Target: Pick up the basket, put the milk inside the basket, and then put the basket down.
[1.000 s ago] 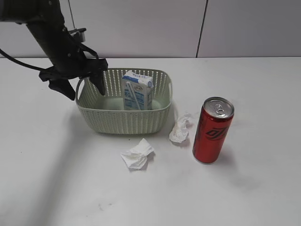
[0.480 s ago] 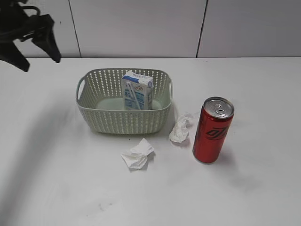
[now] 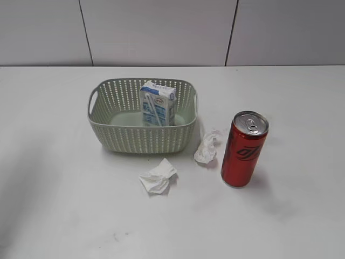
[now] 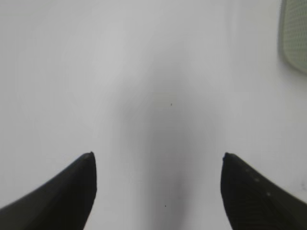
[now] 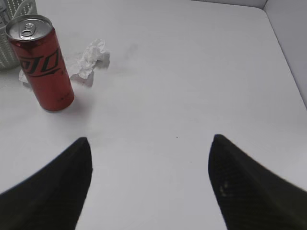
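Observation:
The sage-green basket (image 3: 143,139) rests on the white table in the exterior view. The white-and-blue milk carton (image 3: 157,103) stands upright inside it with its straw on the front. No arm shows in the exterior view. In the left wrist view my left gripper (image 4: 158,154) is open and empty over bare table, with a corner of the basket (image 4: 295,33) at the top right. In the right wrist view my right gripper (image 5: 149,138) is open and empty over bare table, well right of the basket's edge (image 5: 19,9).
A red drink can (image 3: 243,149) stands right of the basket; it also shows in the right wrist view (image 5: 42,62). One crumpled tissue (image 3: 207,146) lies between basket and can, another (image 3: 158,177) in front of the basket. A grey wall runs behind the table.
The left arm has drawn back from the basket's left handle, up and to the left, and has left the exterior view. The basket and milk have not moved.

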Robot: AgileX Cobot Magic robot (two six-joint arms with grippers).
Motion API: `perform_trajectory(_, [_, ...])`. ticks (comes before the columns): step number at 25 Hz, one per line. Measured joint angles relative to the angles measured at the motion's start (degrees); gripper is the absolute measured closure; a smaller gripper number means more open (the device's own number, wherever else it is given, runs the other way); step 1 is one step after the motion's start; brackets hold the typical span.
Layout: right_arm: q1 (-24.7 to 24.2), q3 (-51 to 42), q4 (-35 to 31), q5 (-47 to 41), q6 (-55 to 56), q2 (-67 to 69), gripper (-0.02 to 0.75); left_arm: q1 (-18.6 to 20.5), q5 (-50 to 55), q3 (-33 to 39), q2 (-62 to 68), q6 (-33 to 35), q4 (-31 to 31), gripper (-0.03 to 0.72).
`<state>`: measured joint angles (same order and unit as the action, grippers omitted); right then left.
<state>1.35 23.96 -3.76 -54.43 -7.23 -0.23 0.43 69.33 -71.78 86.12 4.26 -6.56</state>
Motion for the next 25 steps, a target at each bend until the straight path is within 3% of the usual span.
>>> perform_trajectory(10, [0.0, 0.0, 0.0, 0.0, 0.06, 0.0, 0.146, 0.92, -5.8, 22.22, -28.59, 0.0, 0.5, 0.095])
perform_trajectory(25, [0.0, -0.06, 0.0, 0.0, 0.05, 0.0, 0.146, 0.92, -9.87, 41.47, -68.34, 0.02, -0.56, 0.099])
